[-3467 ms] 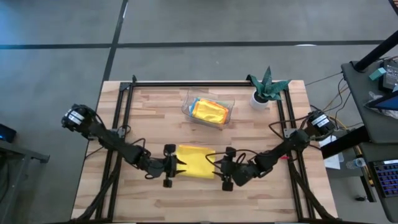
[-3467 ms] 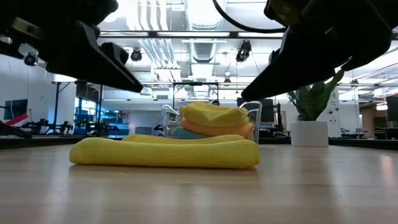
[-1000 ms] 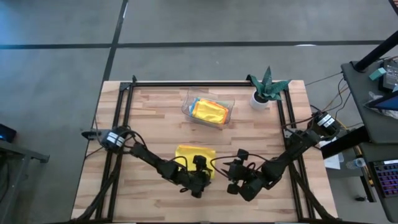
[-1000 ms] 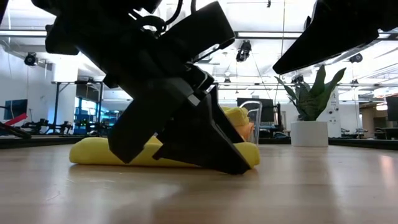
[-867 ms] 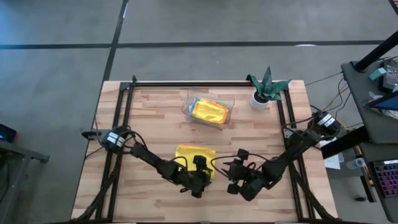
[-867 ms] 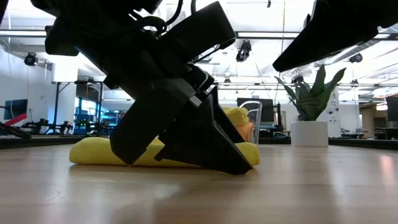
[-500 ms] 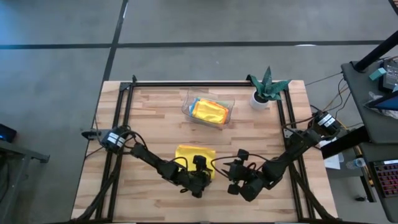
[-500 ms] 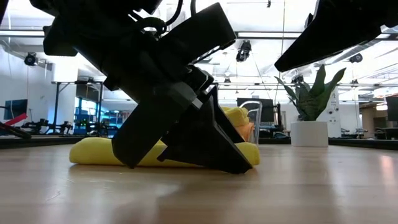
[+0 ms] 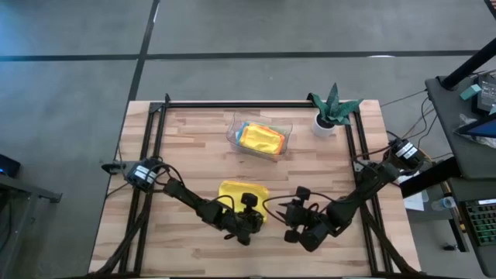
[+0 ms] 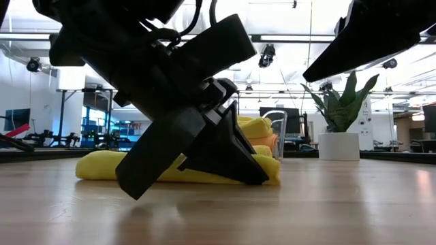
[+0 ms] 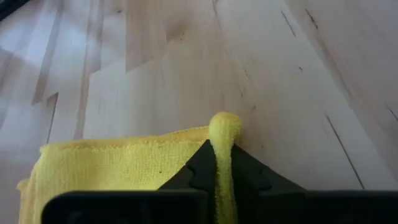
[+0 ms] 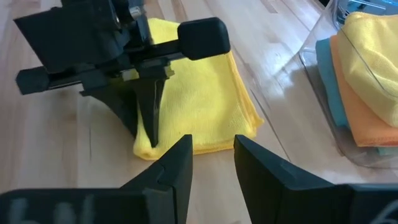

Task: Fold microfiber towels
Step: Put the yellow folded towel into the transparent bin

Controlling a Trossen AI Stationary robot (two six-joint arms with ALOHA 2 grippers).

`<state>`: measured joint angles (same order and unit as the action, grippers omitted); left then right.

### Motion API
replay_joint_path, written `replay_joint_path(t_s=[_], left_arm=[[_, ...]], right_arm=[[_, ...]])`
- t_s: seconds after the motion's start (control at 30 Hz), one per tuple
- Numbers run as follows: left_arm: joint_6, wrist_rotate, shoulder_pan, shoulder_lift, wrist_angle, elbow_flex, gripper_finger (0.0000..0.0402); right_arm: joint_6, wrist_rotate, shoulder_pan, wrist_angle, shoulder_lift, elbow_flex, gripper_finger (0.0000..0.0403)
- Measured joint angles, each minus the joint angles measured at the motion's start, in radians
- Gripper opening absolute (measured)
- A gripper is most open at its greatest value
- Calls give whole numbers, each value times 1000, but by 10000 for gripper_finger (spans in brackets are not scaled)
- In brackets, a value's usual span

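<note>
A folded yellow microfiber towel (image 9: 242,192) lies flat on the wooden table, near its front middle. My left gripper (image 9: 253,212) reaches in from the table's left and is shut on the towel's near right corner; the right wrist view shows it (image 12: 151,127) there too. My right gripper (image 9: 294,225) hangs just right of the towel, above the table, its fingers (image 12: 176,163) apart with nothing between them. A clear tray (image 9: 232,132) farther back holds folded yellow, orange and turquoise towels (image 12: 367,81). My left gripper pinches a raised ridge of cloth (image 11: 222,134) at the towel's near right corner between its two fingers (image 11: 198,169). The fingers slant down from the table's left. One layer or several, I cannot tell. The rest of the towel (image 11: 112,165) lies flat on the table.
A small green plant in a white pot (image 9: 332,110) stands at the far right. Black frame rails (image 9: 151,155) run along the table's left, right and far sides. Bare wood (image 9: 194,147) lies left of the tray and in front of the towel.
My left gripper has shut on the towel's near right corner and rolled a little, bunching the cloth there into a ridge. The rest of the towel has stayed where it was.
</note>
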<state>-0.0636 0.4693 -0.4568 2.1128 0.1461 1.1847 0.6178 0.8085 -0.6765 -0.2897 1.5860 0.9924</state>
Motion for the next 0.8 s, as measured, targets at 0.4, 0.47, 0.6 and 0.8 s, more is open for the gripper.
replay_joint_path(t_s=[0.4, 0.47, 0.6, 0.8], left_arm=[[-212, -205, -48, -20, -31, 1, 1], [-262, -233, -55, -21, -37, 1, 1], [-373, -270, -88, -22, -84, 2, 1], [-388, -287, -121, -63, -158, 0, 0]], right_arm=[[-23, 0, 0, 0, 0, 0, 109], [-34, -10, 0, 0, 0, 0, 109], [-65, -84, -2, 1, 0, 0, 109], [-161, -181, -2, 3, 5, -8, 109]])
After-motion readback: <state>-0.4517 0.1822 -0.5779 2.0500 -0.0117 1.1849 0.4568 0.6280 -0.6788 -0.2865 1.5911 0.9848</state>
